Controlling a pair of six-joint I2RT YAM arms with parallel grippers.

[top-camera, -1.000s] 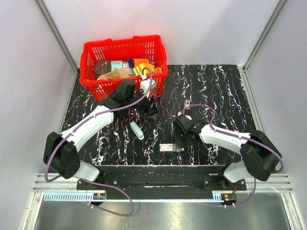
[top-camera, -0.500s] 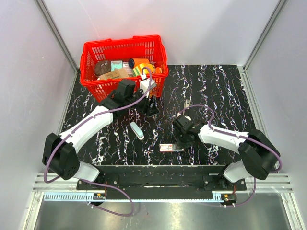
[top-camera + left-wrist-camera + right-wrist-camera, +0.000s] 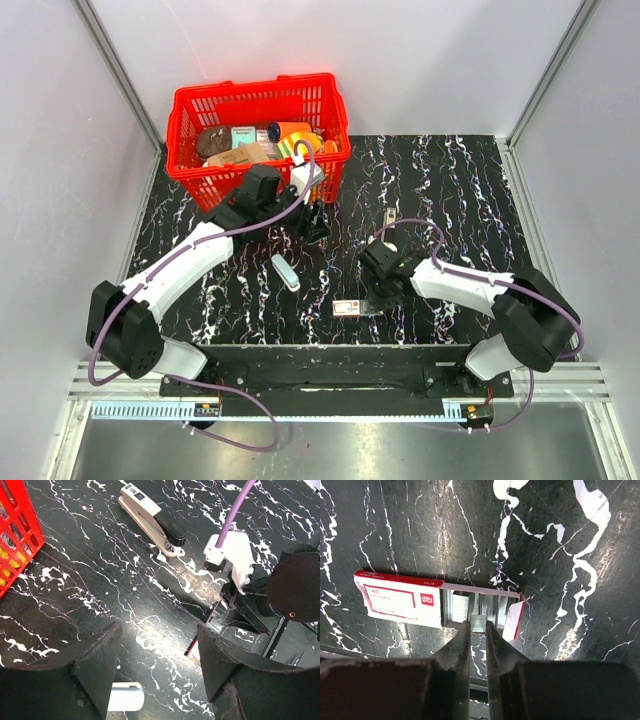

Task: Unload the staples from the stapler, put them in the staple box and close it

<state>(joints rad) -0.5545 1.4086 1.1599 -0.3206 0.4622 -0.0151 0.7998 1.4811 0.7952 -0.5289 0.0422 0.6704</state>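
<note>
Black, white-veined table (image 3: 470, 190) holds the stapler (image 3: 388, 219), which lies flat and apart from both arms. It sits on the far side of the right gripper (image 3: 477, 625) and to the right of the left gripper (image 3: 157, 630). The right gripper points down at a red and white box (image 3: 400, 600) near the table's front edge. Its fingers are clenched on a small silvery block of staples (image 3: 479, 621) at the box's open end, where more strips show. The left gripper hangs released just in front of the red basket (image 3: 190, 100), with nothing between its fingers. A small white object (image 3: 286, 272) lies on the table nearer than it, left of the box.
</note>
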